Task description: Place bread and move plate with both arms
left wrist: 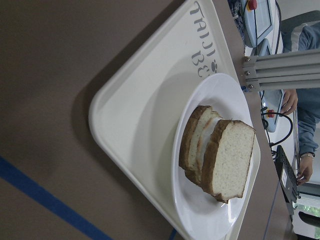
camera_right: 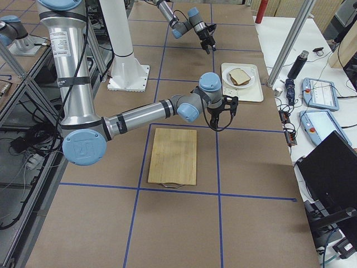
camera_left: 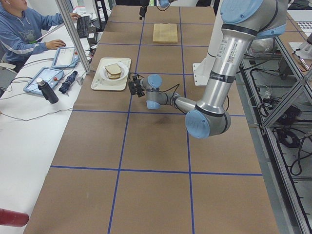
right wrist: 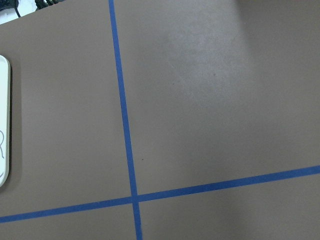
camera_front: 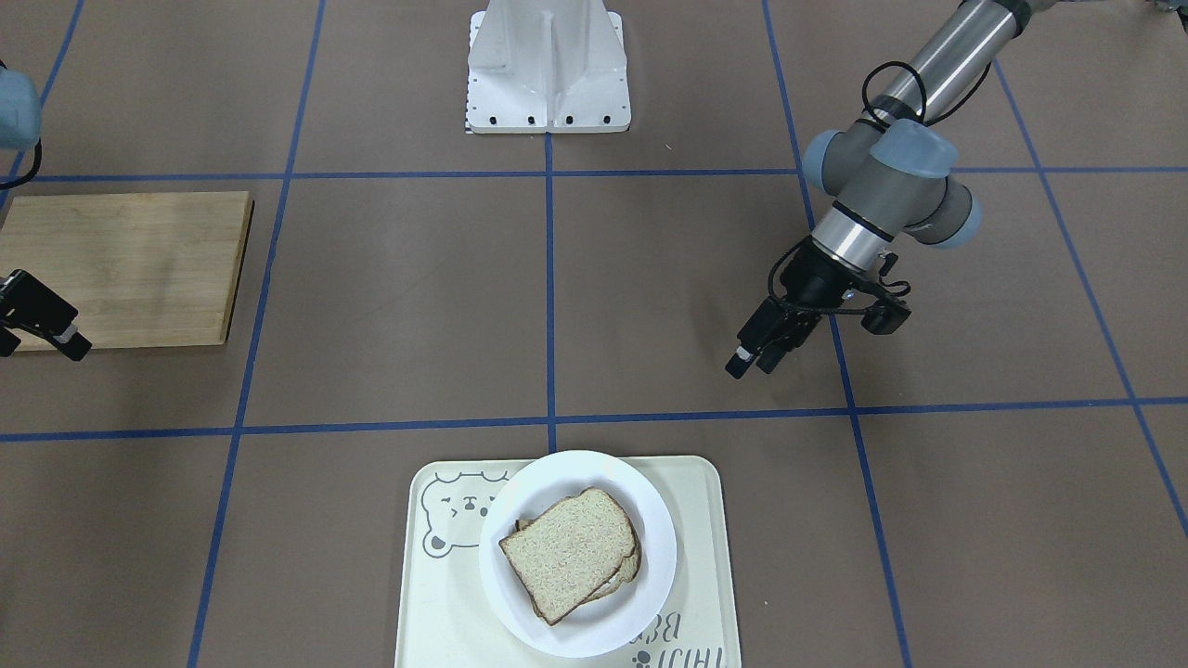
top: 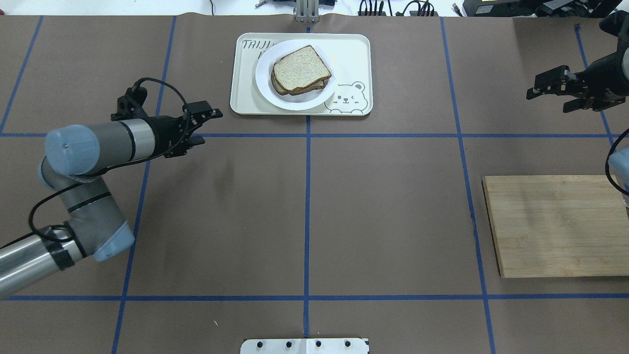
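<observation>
The bread (camera_front: 568,555) is a plain brown slice lying on top of a second slice on the white plate (camera_front: 549,477). The plate sits on the cream bear tray (camera_front: 715,575) at the table's far edge. In the left wrist view the bread (left wrist: 231,157) tops a stack with something white between the slices. My left gripper (top: 211,128) is open and empty, above the table a short way from the tray's left end and pointing at it. My right gripper (top: 546,102) is open and empty, far to the right of the tray.
A wooden cutting board (top: 555,226) lies bare on the right side, near my right gripper. The white fixed stand (camera_front: 548,70) is at the robot's edge. Blue tape lines grid the brown table. An operator sits beyond the tray in the exterior left view.
</observation>
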You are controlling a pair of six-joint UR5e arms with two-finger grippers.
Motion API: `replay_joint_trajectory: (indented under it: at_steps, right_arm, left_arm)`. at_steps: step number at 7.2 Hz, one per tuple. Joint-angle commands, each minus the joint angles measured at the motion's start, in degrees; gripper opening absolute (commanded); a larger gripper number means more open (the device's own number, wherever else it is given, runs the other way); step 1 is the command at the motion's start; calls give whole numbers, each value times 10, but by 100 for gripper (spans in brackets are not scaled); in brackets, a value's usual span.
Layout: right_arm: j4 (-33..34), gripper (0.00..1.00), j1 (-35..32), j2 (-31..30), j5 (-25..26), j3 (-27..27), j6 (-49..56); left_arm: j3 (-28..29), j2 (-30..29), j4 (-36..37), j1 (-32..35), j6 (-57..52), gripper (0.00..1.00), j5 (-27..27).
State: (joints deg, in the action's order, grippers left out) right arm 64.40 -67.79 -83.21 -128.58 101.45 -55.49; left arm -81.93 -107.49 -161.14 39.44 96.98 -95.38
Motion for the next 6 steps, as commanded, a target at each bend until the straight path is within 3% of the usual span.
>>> replay_joint_trajectory:
  at_steps: [1, 3, 5, 6]
  right_arm:
    - [53, 100, -30, 1, 10, 2, 110]
    - [70, 100, -44, 0, 25, 2, 177]
    - [91, 100, -53, -4, 25, 2, 257]
    - [119, 100, -66, -5, 28, 2, 294]
  left_arm:
    - [-8, 48, 40, 71, -204, 99, -5]
    - [-14, 58, 140, 186, -404, 99, -76]
    - [-64, 108, 262, 236, -654, 99, -95]
    - [-127, 116, 411, 263, -719, 99, -150]
